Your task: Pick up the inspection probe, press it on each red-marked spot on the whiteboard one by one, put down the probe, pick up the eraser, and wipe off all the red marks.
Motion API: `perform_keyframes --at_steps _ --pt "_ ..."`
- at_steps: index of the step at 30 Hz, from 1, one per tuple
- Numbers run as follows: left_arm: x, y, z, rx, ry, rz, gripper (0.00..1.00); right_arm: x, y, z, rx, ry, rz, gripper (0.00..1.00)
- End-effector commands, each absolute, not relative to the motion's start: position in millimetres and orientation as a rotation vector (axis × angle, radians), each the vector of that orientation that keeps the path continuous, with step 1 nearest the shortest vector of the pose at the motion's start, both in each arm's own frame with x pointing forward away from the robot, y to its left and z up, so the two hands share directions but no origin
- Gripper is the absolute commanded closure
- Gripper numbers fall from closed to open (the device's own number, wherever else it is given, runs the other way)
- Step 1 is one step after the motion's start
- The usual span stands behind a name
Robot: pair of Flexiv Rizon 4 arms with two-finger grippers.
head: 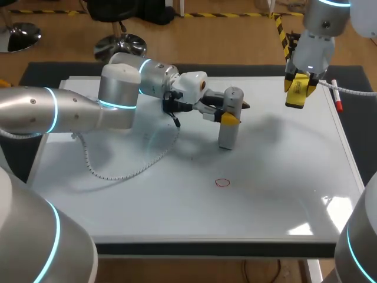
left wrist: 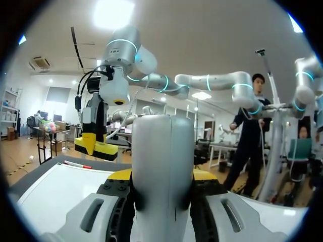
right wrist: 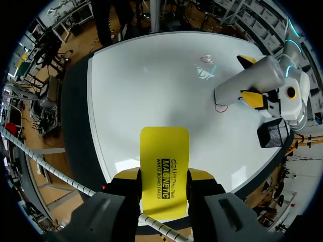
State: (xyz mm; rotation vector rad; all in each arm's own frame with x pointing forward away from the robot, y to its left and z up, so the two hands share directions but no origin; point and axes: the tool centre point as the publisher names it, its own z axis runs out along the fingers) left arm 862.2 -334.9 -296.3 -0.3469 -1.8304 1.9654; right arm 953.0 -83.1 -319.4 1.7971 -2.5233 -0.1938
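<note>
Standing upright, smooth grey probe point(head: 227, 138) (rounded top), flat yellow eraser point(right wrist: 165, 151)

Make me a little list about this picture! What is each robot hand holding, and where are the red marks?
left hand: shut on the grey probe
probe: standing upright on the whiteboard
right hand: shut on the yellow eraser, up in the air
red circle: nearer the board's front edge than the probe
red mark: by the probe's foot
pen: at the board's right edge
</note>
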Motion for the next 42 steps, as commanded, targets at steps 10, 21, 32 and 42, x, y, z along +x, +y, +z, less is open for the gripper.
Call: perform_keyframes --at_steps 10,21,32,42 --pt "863 -335 -315 -0.303 -1.74 2.024 1.0 953 -84 -318 1.801 -2.522 -0.189 1.0" --pt "863 -335 -312 -0.308 -1.742 2.029 1.0 953 -84 -318 1.801 -2.522 -0.189 1.0" --pt "866 -332 -292 -0.341 -1.758 2.053 1.0 953 -84 -318 1.801 -2.522 -0.189 1.0" --pt "872 -325 -268 -0.37 -1.753 2.087 1.0 953 -84 -318 1.801 -2.522 -0.189 1.0"
